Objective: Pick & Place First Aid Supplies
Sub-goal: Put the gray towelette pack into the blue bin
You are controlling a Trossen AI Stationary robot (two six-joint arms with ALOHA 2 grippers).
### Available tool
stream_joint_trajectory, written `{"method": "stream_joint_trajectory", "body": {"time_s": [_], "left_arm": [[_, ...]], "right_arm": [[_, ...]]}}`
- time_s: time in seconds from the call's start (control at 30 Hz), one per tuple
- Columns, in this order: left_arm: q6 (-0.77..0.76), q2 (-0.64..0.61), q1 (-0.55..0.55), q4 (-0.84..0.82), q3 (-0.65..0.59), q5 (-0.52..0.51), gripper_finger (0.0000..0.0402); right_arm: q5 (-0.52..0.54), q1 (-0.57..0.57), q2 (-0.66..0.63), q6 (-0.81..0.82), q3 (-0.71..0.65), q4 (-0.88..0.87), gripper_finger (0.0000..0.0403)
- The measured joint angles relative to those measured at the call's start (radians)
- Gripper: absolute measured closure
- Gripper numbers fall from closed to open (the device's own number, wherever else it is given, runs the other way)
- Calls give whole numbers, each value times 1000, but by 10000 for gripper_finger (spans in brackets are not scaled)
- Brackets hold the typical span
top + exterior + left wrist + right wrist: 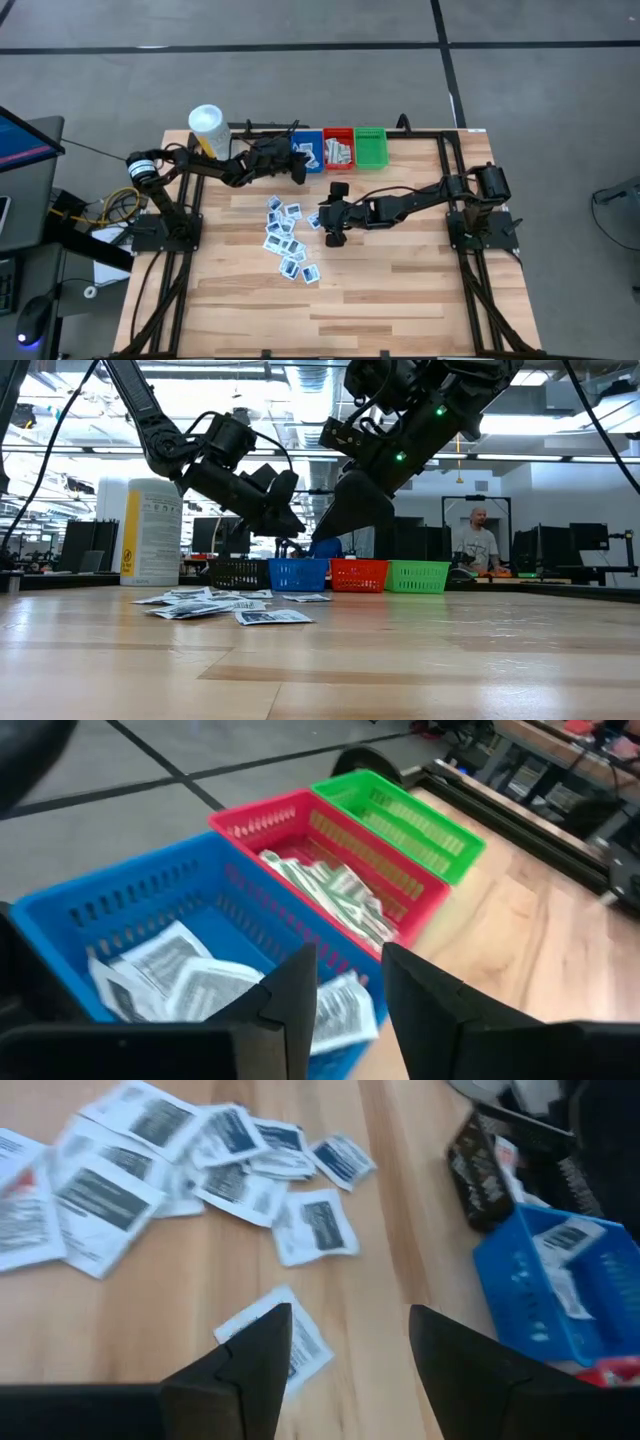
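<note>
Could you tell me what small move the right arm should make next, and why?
Probably lower the right gripper onto the lone white packet just beneath it and close. Its fingers stand open and empty above that packet, which lies apart from the main scatter of packets on the table. The left gripper is over the blue bin, fingers apart, so it seems busy there.

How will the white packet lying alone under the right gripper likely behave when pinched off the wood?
The packet lies flat on the table, so the open right gripper may struggle to get under an edge. It looks thin and light, and will probably slide rather than lift if nudged. It likely flexes; the packets in the blue bin sit bent.
</note>
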Motion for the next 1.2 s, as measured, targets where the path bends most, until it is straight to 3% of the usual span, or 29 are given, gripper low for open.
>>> {"method": "stream_joint_trajectory", "body": {"time_s": [0.2, 0.43, 0.6, 0.87, 1.03, 1.2], "left_arm": [[0, -1, -55, 0, -36, 8, 288], [-52, -30, -113, -2, -106, 10, 288], [-55, -156, -158, -1, -176, 9, 288], [-58, -397, -222, 2, -324, -29, 289], [-62, -468, -270, 8, -387, -71, 289], [-63, -483, -305, 12, -416, -102, 289]], "right_arm": [[-112, -4, 14, 0, 1, 60, 206], [-120, -10, 139, -54, -1, 227, 212], [-120, -11, 212, -78, -1, 366, 222], [-119, -43, 227, -53, 3, 492, 240], [-128, -83, 227, 27, 3, 527, 245], [-226, -130, 227, 122, 3, 539, 245]]}}
